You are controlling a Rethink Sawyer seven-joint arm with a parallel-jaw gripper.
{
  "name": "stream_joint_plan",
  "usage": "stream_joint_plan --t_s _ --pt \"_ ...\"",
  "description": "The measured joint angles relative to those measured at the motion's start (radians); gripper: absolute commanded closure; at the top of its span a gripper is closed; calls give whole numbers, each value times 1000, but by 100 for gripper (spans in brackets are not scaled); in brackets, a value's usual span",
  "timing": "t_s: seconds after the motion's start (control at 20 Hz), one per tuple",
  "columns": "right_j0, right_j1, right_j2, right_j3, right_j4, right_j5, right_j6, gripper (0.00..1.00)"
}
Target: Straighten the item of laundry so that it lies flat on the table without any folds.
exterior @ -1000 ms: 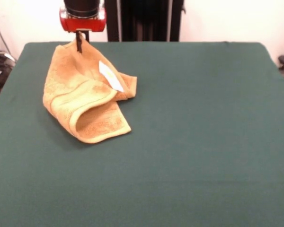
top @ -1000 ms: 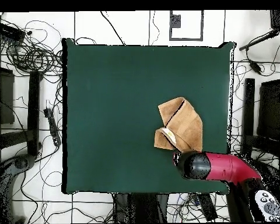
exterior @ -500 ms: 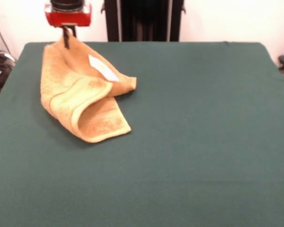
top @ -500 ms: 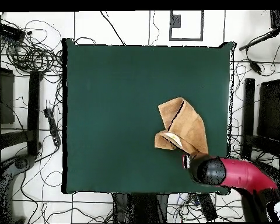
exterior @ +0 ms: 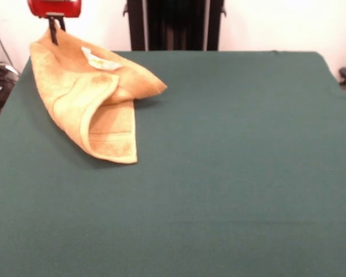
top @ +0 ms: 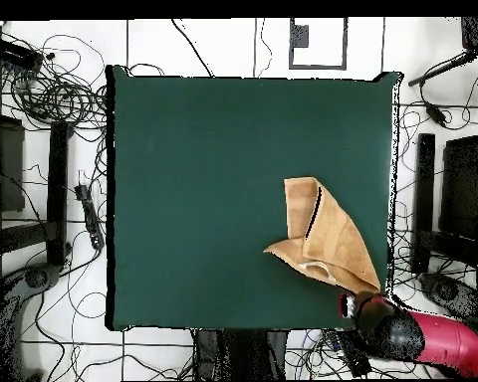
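Observation:
The orange-tan terry towel (exterior: pixel 86 98) lies folded over itself on the dark green table (exterior: pixel 230 161) near its far left corner in the front view. One corner is lifted and stretched toward the table corner. My gripper (exterior: pixel 53 30) is shut on that raised corner, with the red wrist above it at the picture's top. The white label (exterior: pixel 101 60) shows on the upper fold. In the overhead view the towel (top: pixel 328 239) sits near the table's lower right corner, and my gripper (top: pixel 349 301) is at the table's edge there.
Cables and black stands (top: pixel 54 179) lie on the floor around the table in the overhead view. The robot's black pedestal (exterior: pixel 173 23) stands behind the table's far edge.
My gripper has moved toward the table's corner, left and away in the front view, dragging the held towel corner with it. The towel has stretched and shifted the same way.

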Motion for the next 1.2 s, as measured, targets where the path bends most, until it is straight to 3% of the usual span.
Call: stream_joint_plan --t_s 0.55,0.85,1.2 --pt "-115 13 93 45 -120 -37 0 100" --pt "-156 41 138 51 -139 -38 0 100" --pt "-263 50 214 77 -140 -38 0 100"
